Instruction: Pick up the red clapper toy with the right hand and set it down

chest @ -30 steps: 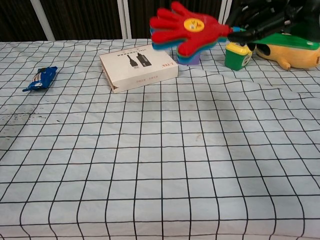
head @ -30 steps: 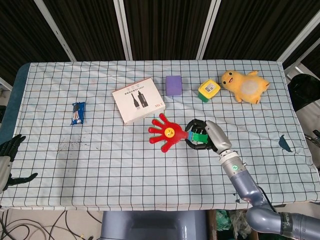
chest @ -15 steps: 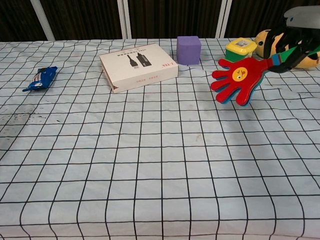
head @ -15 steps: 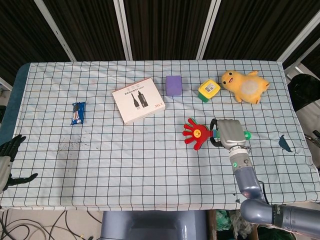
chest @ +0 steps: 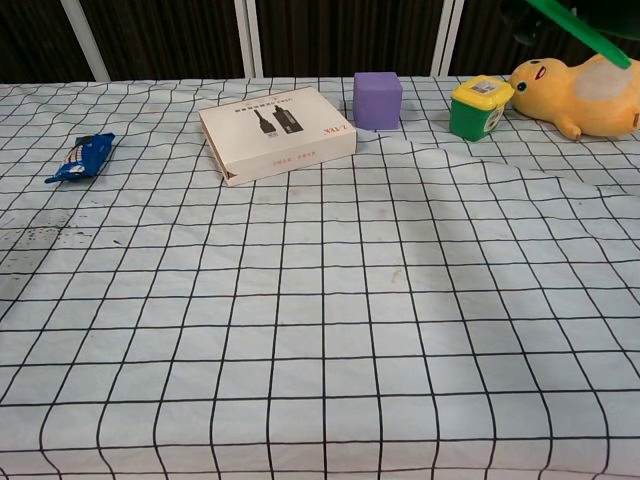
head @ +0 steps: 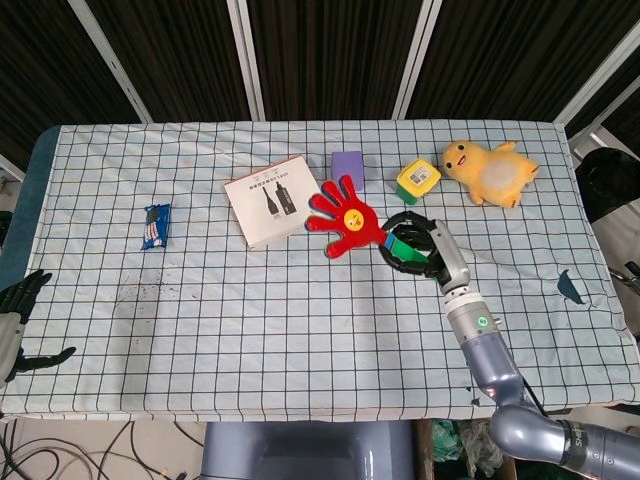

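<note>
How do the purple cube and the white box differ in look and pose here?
The purple cube is plain, compact and blocky; the white box is flat, wider and printed with a dark picture and text. The cube sits roughly square to the table edge; the box lies turned at an angle. Both rest untouched on the checked cloth.

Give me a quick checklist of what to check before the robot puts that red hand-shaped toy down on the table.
1. Right robot hand holds the red clapper toy by its green handle: ok.
2. Toy lifted off the checked cloth: ok; the chest view shows only the handle, high up.
3. Bare cloth in front of the white box: ok.
4. Grip firmness: cannot tell.
5. Left robot hand out of the way: ok.
</note>
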{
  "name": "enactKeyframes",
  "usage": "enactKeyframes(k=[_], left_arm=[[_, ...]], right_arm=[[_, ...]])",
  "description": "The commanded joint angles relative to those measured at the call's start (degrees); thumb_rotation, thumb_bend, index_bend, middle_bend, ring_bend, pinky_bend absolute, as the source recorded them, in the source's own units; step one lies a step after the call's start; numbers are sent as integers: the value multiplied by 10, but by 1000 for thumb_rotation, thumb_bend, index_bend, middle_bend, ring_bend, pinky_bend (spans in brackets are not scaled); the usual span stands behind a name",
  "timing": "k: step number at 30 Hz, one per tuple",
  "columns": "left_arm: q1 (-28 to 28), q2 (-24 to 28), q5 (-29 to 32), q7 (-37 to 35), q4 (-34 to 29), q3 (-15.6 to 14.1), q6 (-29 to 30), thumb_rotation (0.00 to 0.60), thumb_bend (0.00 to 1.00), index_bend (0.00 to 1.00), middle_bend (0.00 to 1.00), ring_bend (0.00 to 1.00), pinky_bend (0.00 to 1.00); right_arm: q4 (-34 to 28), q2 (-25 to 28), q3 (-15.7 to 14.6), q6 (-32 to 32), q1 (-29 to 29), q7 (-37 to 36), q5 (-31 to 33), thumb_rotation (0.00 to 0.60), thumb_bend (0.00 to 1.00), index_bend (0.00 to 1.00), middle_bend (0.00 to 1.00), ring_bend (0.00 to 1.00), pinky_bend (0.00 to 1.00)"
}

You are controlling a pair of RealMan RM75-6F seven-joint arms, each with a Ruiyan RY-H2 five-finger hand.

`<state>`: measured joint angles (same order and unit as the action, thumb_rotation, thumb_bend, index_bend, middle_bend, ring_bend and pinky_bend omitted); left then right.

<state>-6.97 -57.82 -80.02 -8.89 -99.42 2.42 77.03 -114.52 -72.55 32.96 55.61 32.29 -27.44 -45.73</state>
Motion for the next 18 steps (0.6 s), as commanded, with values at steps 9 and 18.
enactKeyframes(k=[9,18], left_arm=[[0,0,1,1,0,0,0,600,0,0,0,0,0],[-1,1,4,3,-1,0,-2,600,0,0,0,0,0]], right_arm=[[77,40,-77,-61,8,177,-81,600,711,840,715,637,730],[109,17,-187,93,82,601,13,600,711,843,717,639,730]])
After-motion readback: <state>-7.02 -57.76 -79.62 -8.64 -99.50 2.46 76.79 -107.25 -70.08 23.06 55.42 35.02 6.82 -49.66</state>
